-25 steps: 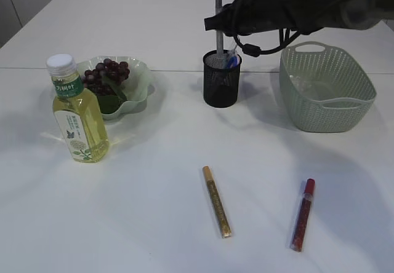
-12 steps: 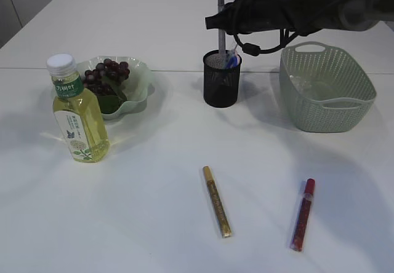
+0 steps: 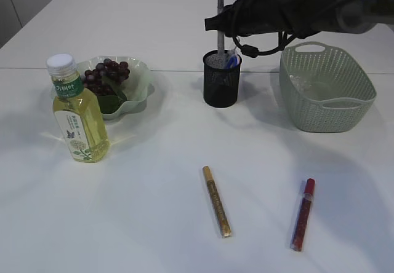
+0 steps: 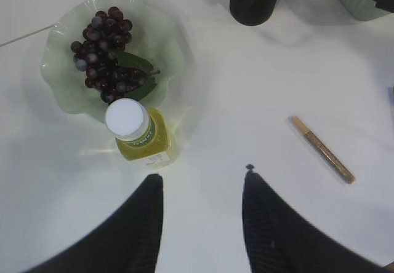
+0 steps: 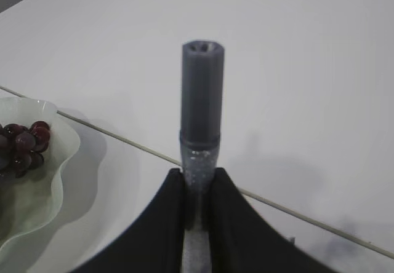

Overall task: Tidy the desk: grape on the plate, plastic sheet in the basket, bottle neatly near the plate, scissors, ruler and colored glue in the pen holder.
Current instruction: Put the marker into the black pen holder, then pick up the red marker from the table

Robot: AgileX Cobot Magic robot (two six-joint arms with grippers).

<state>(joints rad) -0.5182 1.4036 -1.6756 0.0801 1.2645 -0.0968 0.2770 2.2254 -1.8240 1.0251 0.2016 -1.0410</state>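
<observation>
Left of the pen holder (image 3: 221, 79), the bottle (image 3: 76, 114) stands touching the plate (image 3: 140, 82) of grapes (image 3: 106, 75). Only its wrist view shows the left tool (image 4: 200, 190), half open and empty above the bottle. Over the pen holder, the right tool (image 5: 196, 190) pinches a silver glue pen (image 5: 201, 116) upright. Gold (image 3: 217, 201) and red (image 3: 302, 214) pens lie nearer; the basket (image 3: 326, 88) sits rightmost.
</observation>
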